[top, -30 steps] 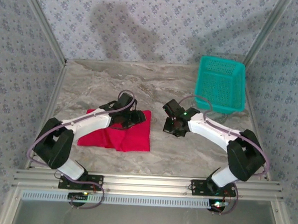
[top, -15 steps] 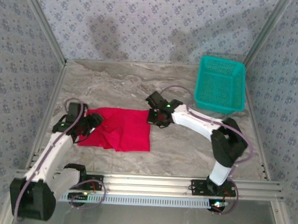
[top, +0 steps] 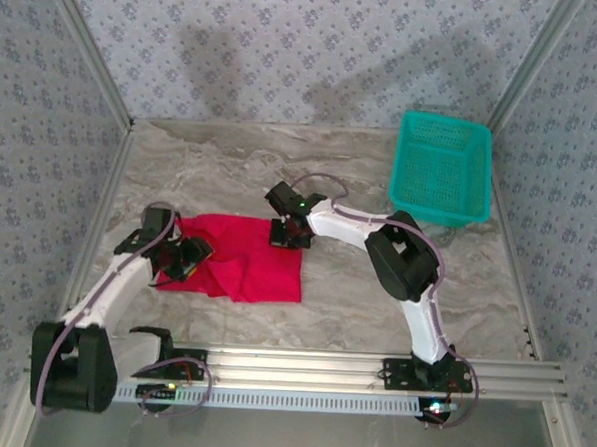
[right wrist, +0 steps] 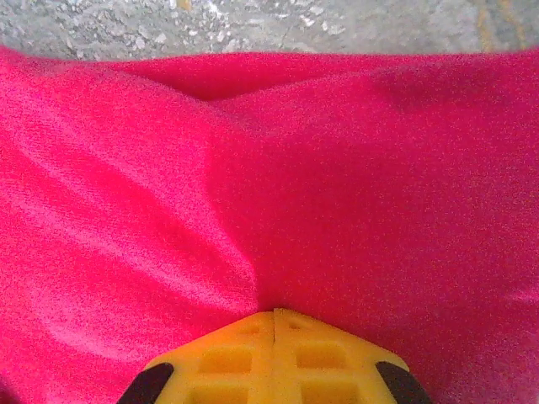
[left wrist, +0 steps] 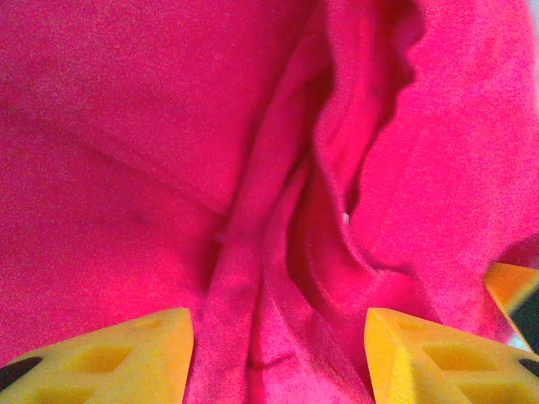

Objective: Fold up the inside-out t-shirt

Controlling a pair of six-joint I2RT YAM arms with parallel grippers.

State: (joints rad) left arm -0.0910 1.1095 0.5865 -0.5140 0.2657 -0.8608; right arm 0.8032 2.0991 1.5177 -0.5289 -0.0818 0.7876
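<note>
Red t-shirt (top: 246, 266): our closed right gripper (top: 290, 235) seems to pin its corner so our left gripper (top: 183, 259), jaws apart, can grasp a ridge.

bright red cloth t-shirt (top: 246, 261): soft knit, matt, no sheen; fine fuzzy nap close up; folds limp and round-edged.
left gripper (left wrist: 278, 337): yellow plastic fingers, matt, faintly grainy, moulded with recessed pockets.
right gripper (right wrist: 275, 313): same yellow plastic, same lattice of recesses; black inserts at the outer edges.
grey marbled table top (top: 361, 177): stone-look, speckled, dull finish.
teal mesh basket (top: 446, 120): plastic, perforated walls, slight gloss on the rim.
white arm shells (top: 344, 224): smooth plastic, semi-gloss; joints black, matt.
silver near-edge rail (top: 301, 362): ribbed metal, satin.
patterned walls (top: 317, 54): matt; cloth or paper not resolved.
</note>
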